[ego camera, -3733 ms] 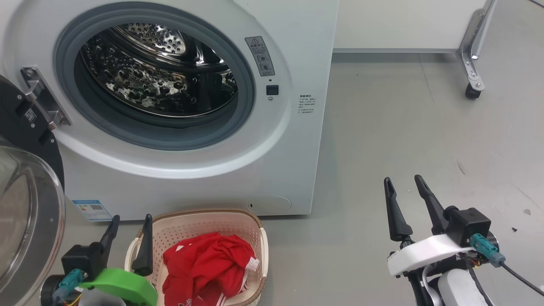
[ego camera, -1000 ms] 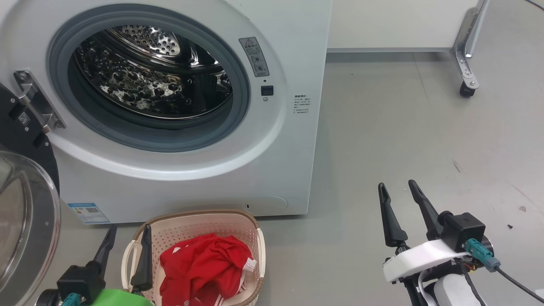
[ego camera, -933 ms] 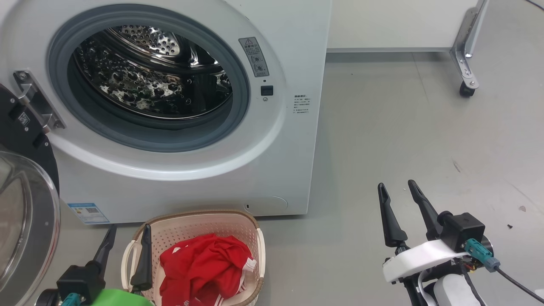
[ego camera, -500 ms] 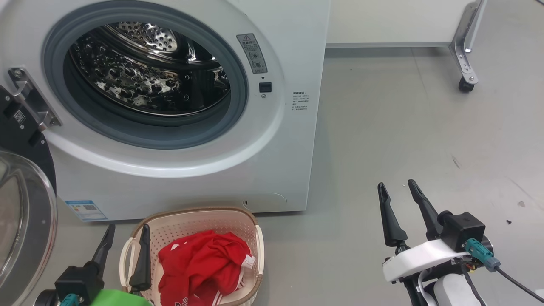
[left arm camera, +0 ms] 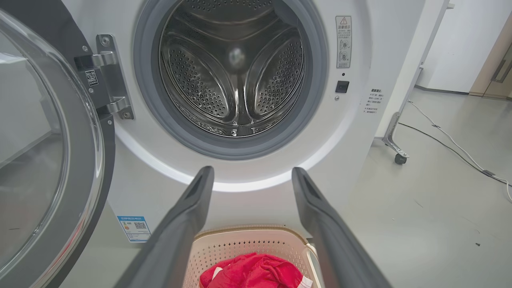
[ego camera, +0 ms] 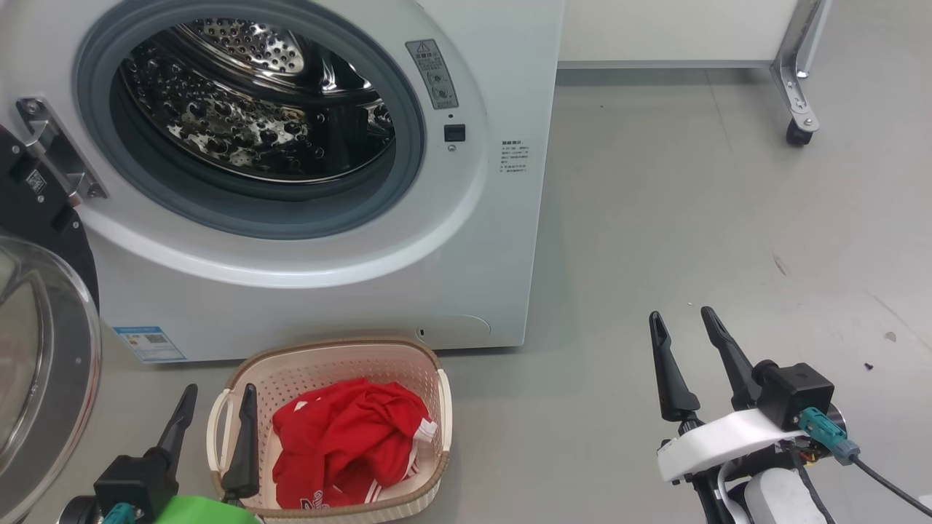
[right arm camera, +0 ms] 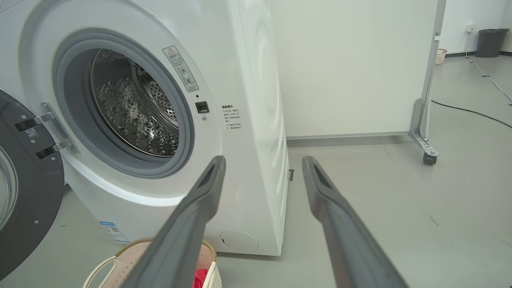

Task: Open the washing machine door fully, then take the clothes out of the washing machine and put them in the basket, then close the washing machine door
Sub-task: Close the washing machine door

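Note:
The washing machine (ego camera: pixel 466 240) stands with its door (ego camera: pixel 44 349) swung wide open to the left, hinge side at the drum's left. Its steel drum (ego camera: pixel 255 102) shows bare metal inside. On the floor in front of it, the basket (ego camera: pixel 328 348) holds the red clothes (ego camera: pixel 342 444). My left gripper (ego camera: pixel 220 391) is open and empty over the basket's left handle, pointing at the drum (left arm camera: pixel 236 72). The right gripper (ego camera: pixel 681 314) hangs open and empty over bare floor, to the right of the machine. The wrist views show the left gripper (left arm camera: pixel 252 170) and the right gripper (right arm camera: pixel 264 159) with fingers spread wide.
A white panel on a wheeled metal frame (ego camera: pixel 797 135) stands behind and to the right of the machine. A cable (left arm camera: pixel 448 140) runs along the floor to the right. A dark bin (right arm camera: pixel 490 42) stands far back. Grey floor stretches to the right.
The head view has shifted a little, so the machine sits higher in the picture. My left gripper is about as high as a few seconds ago. Both grippers stay open; the clothes lie unmoved.

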Motion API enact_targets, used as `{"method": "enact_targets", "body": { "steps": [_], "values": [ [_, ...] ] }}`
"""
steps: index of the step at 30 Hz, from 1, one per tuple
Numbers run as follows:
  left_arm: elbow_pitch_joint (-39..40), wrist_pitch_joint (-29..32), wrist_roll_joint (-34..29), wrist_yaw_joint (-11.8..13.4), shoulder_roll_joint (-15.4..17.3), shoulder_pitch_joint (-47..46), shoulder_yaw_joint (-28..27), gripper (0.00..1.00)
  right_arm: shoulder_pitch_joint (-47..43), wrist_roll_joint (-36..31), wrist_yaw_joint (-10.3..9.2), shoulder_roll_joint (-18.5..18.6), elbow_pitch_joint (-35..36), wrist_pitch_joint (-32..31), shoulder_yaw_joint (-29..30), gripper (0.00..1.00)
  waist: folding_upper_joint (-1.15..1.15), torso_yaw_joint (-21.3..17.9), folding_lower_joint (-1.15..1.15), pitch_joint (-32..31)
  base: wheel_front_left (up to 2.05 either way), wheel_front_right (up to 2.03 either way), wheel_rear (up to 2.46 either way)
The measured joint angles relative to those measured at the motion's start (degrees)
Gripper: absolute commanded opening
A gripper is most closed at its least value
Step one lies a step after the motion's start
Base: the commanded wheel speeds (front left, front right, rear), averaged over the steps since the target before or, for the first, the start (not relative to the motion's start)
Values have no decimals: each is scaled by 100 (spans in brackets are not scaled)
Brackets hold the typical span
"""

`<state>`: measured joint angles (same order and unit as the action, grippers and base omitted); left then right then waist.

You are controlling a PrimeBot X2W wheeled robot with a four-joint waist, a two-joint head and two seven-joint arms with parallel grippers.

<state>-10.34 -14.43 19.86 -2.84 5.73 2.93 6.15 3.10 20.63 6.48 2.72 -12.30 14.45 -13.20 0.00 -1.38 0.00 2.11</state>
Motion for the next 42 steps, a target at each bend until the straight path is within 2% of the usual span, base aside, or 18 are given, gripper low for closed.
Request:
{"method": "enact_targets", "body": {
  "steps": [24,42],
  "values": [
    [60,0,-2,0,0,0,-22,100,1,0,0,-1,-2,0,1,100,0,44,0,42,-100,100,0],
    [97,0,-5,0,0,-1,-24,100,10,0,1,-2,-10,0,-1,100,0,59,0,72,-46,46,0]
  ]
}}
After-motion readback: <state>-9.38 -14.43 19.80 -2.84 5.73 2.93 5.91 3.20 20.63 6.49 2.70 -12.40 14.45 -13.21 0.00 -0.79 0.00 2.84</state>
